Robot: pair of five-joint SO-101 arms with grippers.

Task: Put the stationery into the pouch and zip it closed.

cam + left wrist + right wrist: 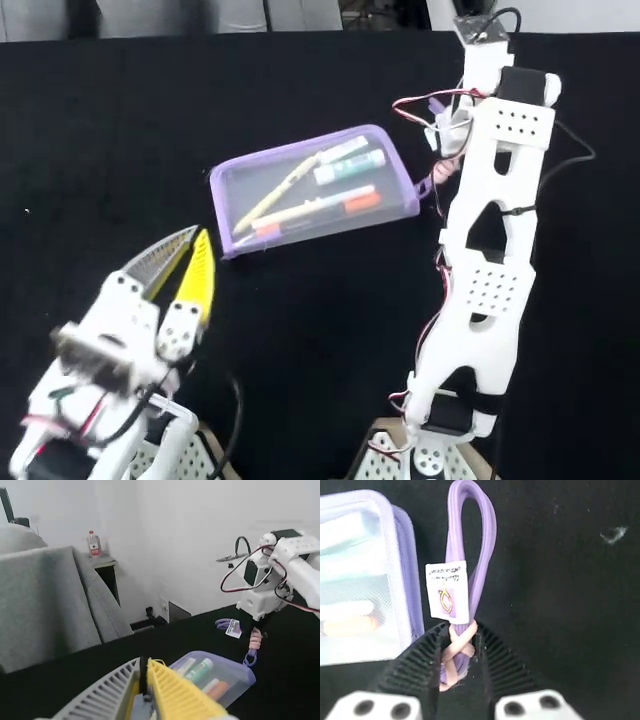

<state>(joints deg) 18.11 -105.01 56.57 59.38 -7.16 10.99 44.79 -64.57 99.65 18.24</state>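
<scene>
While my arm (490,250) is partly hiding it from above, my right gripper (461,632) is clamping the pouch strap (472,540).

— What sort of place are we looking at here?

— A lived-in room that is doubling as a small robotics corner, I'd say. A black cloth is covering the counter (100,120), and two white plastic arms (490,250) are standing on it, with loose red and black wires hanging off them.

— And what is sitting behind that?

— A plain white wall (200,530) is running along the back. Something grey and upholstered (45,600), maybe a sofa, is pressing up against the counter's far edge, and a small bottle (93,544) is standing on a little side table (105,562).
</scene>
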